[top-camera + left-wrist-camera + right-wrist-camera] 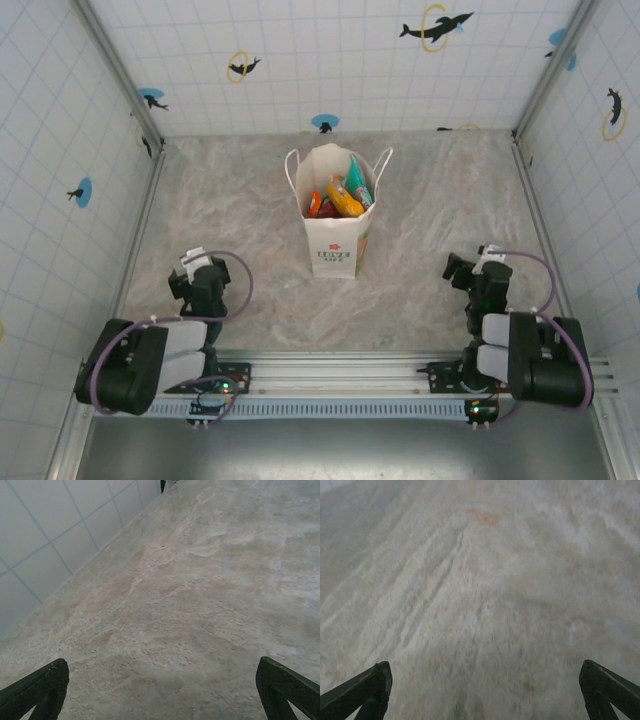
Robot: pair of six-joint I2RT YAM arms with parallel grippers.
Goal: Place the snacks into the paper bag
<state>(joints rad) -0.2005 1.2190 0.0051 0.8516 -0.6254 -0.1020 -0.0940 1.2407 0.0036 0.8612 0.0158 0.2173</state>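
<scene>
Left gripper and right gripper both sit low near their bases, jaws spread wide, nothing between the fingers (wrist views confirm: left gripper and right gripper look down on bare table). Taking 12 o'clock as away from the bases in the top view, the paper bag stands mid-table, at about 2 o'clock from the left gripper and 10 o'clock from the right. It's well apart from both, and neither arm is clearly nearer. The bag is upright with its long axis vertical and its mouth open straight up. Its red logo faces 6 o'clock. The snacks are inside, standing roughly on end with tips near the rim; orange, yellow and teal are readable, the rest too small to tell. My read: loading looks done. Any further move would be a straight top-down entry through the mouth.
</scene>
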